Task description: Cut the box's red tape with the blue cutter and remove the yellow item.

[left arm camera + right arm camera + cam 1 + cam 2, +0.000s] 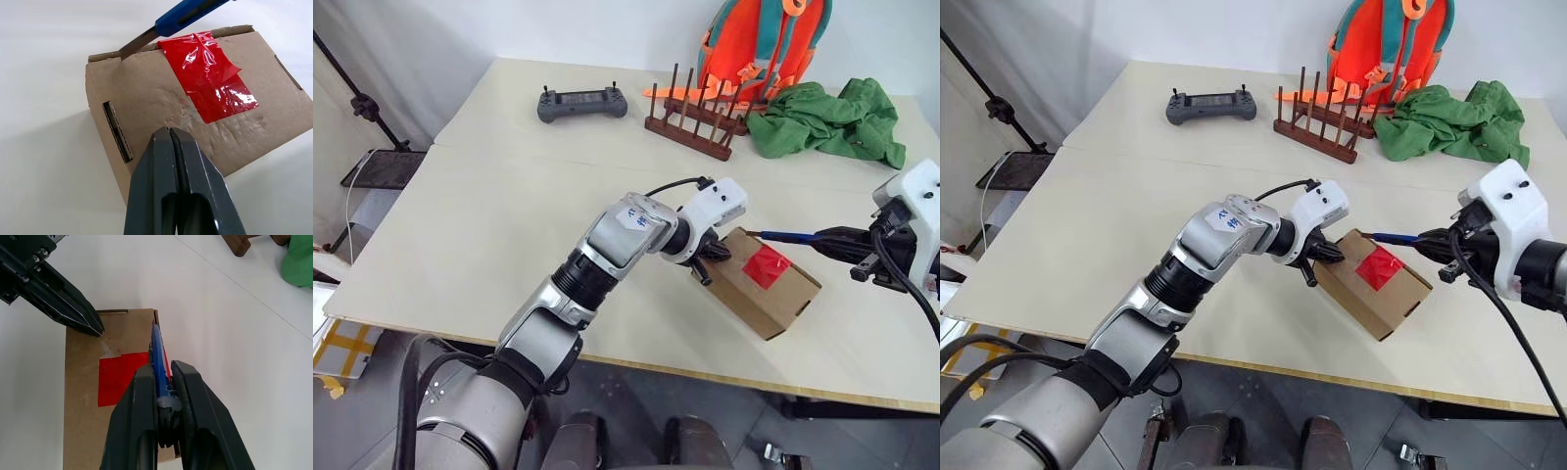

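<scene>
- One box (766,296) of brown cardboard lies on the pale table (489,225), near its front edge, between the two arms.
- One strip of red tape (208,76) runs over the box's top face and down over its far edge; the strip is wrinkled.
- One blue cutter (156,360) is clamped between the fingers of the right gripper (164,382). Its dark tip rests at the box's top edge, just beside the tape.
- The left gripper (169,133) is closed on nothing, its fingertips pressed against the box's top near one corner.
- Further back stand one grey controller (582,102), one wooden rack (697,116), one green cloth (827,119) and one orange backpack (764,39).
</scene>
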Robot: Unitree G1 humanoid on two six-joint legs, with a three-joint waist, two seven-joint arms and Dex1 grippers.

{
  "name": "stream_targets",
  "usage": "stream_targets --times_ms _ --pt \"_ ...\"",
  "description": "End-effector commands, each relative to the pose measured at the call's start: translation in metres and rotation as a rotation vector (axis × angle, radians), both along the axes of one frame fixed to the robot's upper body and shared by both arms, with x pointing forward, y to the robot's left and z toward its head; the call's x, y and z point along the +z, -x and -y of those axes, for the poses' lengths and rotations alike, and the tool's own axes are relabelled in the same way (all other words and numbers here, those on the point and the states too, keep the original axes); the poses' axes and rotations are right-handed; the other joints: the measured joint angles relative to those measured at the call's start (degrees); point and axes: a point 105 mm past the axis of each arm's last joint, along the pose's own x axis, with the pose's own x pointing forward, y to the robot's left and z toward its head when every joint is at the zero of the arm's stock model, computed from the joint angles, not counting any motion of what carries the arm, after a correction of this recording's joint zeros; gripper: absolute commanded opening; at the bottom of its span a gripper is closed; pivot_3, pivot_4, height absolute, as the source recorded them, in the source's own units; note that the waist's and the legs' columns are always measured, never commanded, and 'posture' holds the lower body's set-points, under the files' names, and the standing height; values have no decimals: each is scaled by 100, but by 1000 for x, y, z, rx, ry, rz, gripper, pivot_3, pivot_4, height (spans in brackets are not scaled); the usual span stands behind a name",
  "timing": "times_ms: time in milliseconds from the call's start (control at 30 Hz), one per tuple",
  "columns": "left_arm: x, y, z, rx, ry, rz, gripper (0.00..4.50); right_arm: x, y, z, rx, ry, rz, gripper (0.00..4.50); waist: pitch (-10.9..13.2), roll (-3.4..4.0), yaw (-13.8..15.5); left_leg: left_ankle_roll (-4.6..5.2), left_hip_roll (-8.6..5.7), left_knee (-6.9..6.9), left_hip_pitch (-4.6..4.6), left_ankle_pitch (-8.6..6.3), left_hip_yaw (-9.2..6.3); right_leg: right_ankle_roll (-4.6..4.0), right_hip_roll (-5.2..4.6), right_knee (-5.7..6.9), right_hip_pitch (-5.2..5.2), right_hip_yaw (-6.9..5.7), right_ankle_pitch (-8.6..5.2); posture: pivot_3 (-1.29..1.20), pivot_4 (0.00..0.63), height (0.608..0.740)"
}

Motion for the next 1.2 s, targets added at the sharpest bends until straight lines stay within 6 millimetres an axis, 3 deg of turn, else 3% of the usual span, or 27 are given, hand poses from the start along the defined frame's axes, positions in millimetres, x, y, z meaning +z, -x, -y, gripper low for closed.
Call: stream_targets --times_ms 33,233,967,1200 --pt "2 6 3 -23 12 6 36 15 2 1 -12 13 56 156 0 0 -4 0 0 0 0 0 0 0 0 0 0 0 0 0 150 740" --pt "-1 6 3 -24 -11 6 36 23 0 -4 7 7 80 156 0 0 -11 0 1 0 2 0 0 0 1 0 0 0 0 0 150 740" --pt "-3 4 2 -11 -25 3 36 -4 6 6 -25 30 -26 156 0 0 -3 0 0 0 8 0 -2 0 0 -2 12 -2 0 0 150 740" --pt "-6 2 3 -2 -48 10 36 4 4 8 -17 67 -26 156 0 0 -1 0 0 0 13 0 -4 0 0 -7 19 -4 0 0 150 740"
